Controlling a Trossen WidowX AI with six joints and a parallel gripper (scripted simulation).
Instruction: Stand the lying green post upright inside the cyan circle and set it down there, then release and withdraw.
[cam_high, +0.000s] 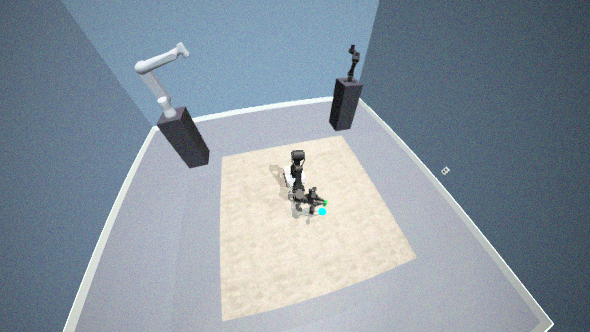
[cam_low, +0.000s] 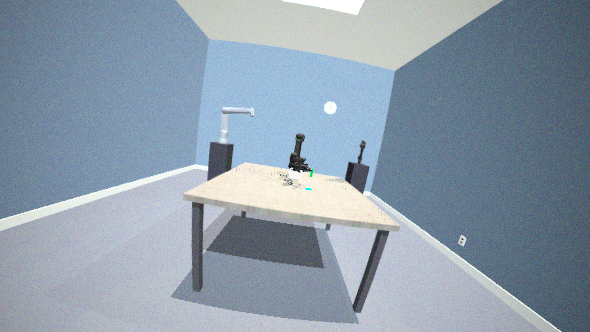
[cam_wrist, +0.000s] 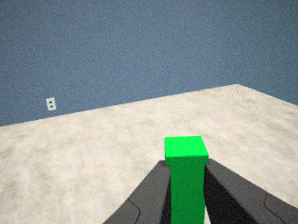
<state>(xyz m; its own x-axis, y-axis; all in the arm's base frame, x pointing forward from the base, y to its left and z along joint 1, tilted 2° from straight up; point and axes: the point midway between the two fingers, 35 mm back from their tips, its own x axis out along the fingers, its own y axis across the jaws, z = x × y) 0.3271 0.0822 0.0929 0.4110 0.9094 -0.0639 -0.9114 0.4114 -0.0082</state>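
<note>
Above the pale tabletop, we are holding the green post roughly upright, our claw clamping it apart from the cyan circle.

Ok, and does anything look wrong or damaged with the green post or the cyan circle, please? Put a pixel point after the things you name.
Nothing stands out. The green post (cam_low: 311, 173) (cam_wrist: 187, 187) looks intact and about upright, clamped between the jaws, and the cyan circle (cam_high: 322, 211) (cam_low: 308, 189) lies flat on the table (cam_high: 280, 270) (cam_low: 280, 200).
</note>
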